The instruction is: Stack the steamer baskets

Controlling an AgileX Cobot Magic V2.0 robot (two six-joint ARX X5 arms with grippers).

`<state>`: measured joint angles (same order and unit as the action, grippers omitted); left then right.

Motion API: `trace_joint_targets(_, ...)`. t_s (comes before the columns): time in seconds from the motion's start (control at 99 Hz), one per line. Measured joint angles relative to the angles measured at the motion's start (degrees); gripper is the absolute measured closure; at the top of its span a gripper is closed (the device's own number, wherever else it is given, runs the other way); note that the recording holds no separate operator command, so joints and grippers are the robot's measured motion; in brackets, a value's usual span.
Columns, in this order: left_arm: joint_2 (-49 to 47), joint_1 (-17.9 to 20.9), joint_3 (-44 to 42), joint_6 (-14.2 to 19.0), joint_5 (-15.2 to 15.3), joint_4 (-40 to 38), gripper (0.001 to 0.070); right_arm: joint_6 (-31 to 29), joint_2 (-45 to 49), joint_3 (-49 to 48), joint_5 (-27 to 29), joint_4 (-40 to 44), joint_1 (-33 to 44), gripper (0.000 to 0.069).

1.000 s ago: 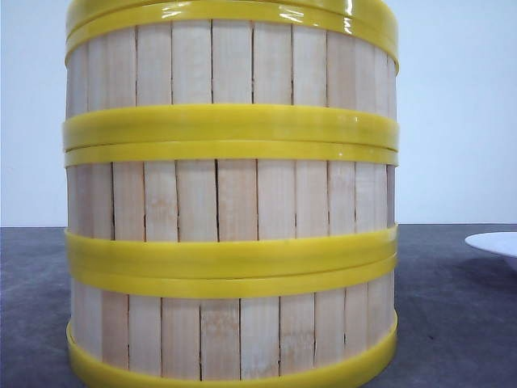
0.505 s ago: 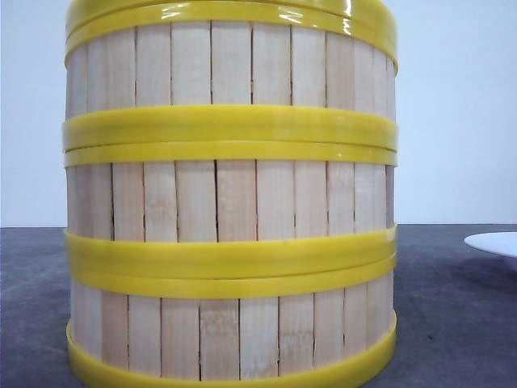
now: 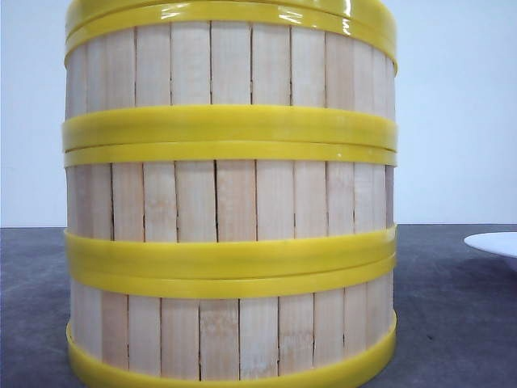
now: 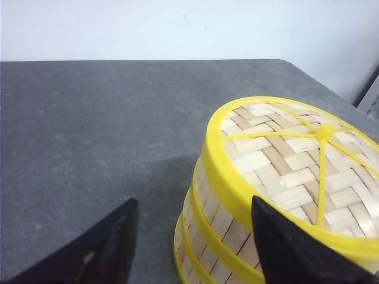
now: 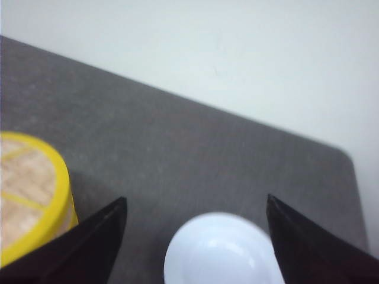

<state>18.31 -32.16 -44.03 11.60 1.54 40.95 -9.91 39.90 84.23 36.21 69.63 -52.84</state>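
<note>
Front view: stacked steamer baskets (image 3: 230,202) fill the frame on the worktop (image 3: 452,315), top cropped; plate (image 3: 494,243) cut off. Left wrist: left gripper (image 4: 192,242) fingers spread, empty, beside the stack. Right wrist: right gripper (image 5: 195,236) fingers apart above the blurred plate.

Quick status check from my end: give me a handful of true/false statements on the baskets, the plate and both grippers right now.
1. The steamer baskets stand in one stack on the table. True.
2. The left gripper is shut on the stack's top rim. False: its fingers are spread wide with nothing held between them.
3. The white plate sits on top of the stack. False: it lies on the table, apart from the stack, to its right in the front view.
4. The right gripper is open, above the plate. True.
5. The top of the stack shows a woven surface with yellow spokes. True, in the left wrist view.
</note>
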Motion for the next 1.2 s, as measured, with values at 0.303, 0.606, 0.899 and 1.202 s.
trace_joint_targets(0.303, 0.0, 0.0, 0.0, 0.0, 0.0, 1.7, 0.0351, -9.0, -11.5, -15.4, 0.0, -0.2, 0.0, 0.0234)
trace_joint_targets(0.606, 0.0, 0.0, 0.0, 0.0, 0.0, 1.7, 0.0663, -10.0, -11.4, -15.8, -0.2, -3.3, 0.0, 0.0646)
trace_joint_targets(0.899, 0.0, 0.0, 0.0, 0.0, 0.0, 1.7, 0.0681, -10.1, -11.4, -15.8, -0.2, -3.3, 0.0, 0.0679)
trace_joint_targets(1.202, 0.0, 0.0, 0.0, 0.0, 0.0, 1.7, 0.0681, -10.1, -11.4, -15.8, -0.2, -3.3, 0.0, 0.068)
